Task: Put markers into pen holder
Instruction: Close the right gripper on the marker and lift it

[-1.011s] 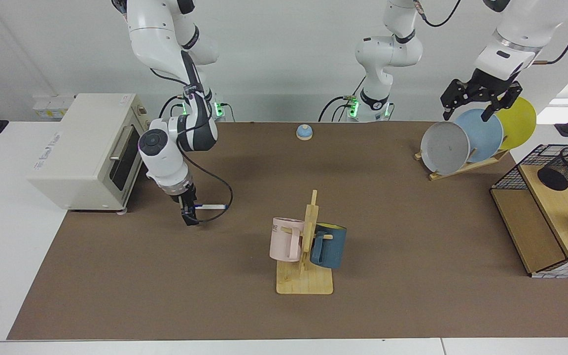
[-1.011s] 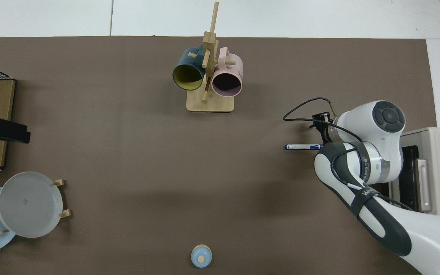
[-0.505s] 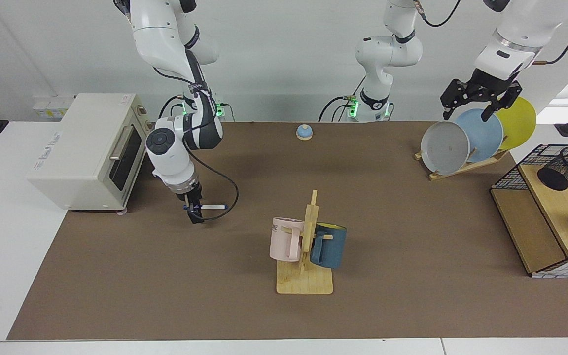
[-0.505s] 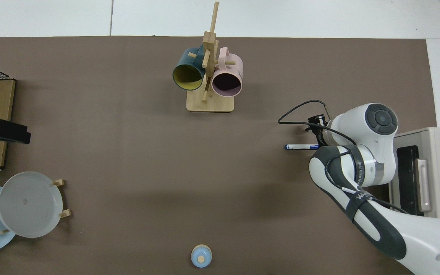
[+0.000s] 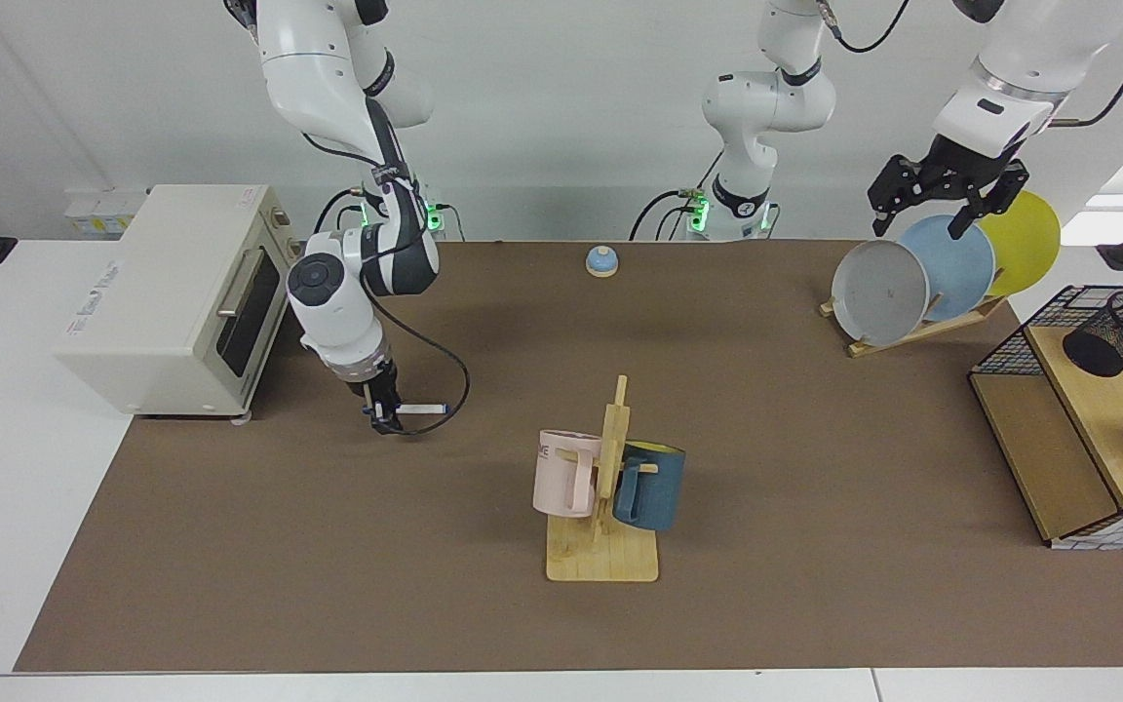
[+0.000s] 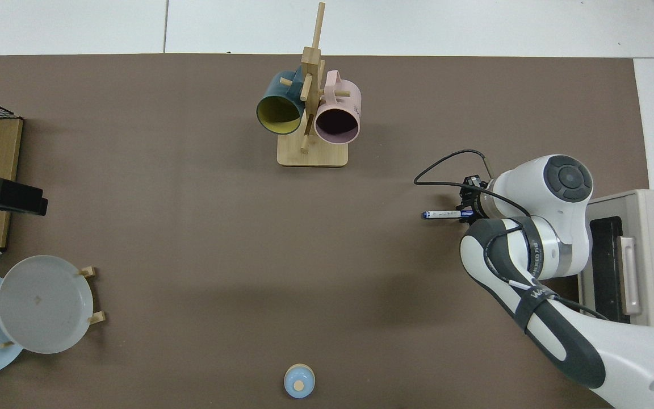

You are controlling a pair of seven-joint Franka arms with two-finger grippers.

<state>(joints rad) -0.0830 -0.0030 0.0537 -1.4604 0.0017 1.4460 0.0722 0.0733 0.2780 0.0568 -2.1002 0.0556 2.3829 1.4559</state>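
Facing view: right gripper (image 5: 382,417) clamped on one end of the marker (image 5: 422,408), still lying on the brown mat (image 5: 328,546); left gripper (image 5: 947,190), fingers apart, waits above plates (image 5: 951,263); pen holder (image 5: 1117,333) stands far across on the wooden shelf (image 5: 1103,409).

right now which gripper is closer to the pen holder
Left. The left gripper hangs above the plates, a short way across from the pen holder on the wooden shelf. The right gripper is at the far end of the table, down at the marker.
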